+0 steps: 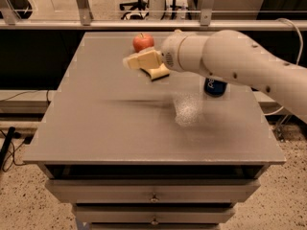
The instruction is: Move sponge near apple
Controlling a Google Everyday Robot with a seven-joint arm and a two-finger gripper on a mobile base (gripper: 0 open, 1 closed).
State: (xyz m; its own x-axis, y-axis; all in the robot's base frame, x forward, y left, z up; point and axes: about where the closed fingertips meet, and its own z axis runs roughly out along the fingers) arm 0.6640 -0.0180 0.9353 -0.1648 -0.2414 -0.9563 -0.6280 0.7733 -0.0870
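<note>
Fingers (140,60) open over sponge (156,74) beside apple (143,42), above grey table (115,133).

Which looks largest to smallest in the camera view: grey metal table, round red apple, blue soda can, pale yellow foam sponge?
1. grey table.
2-4. red apple, blue can, yellow sponge: visible parts look alike, so unranked. The arm hides much of the can; the gripper, just in front of the apple, covers part of the sponge.

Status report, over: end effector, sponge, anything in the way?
End effector hovering just in front of apple. Sponge tucked under it, resting on table. Blue can partly behind arm, not blocking.
</note>
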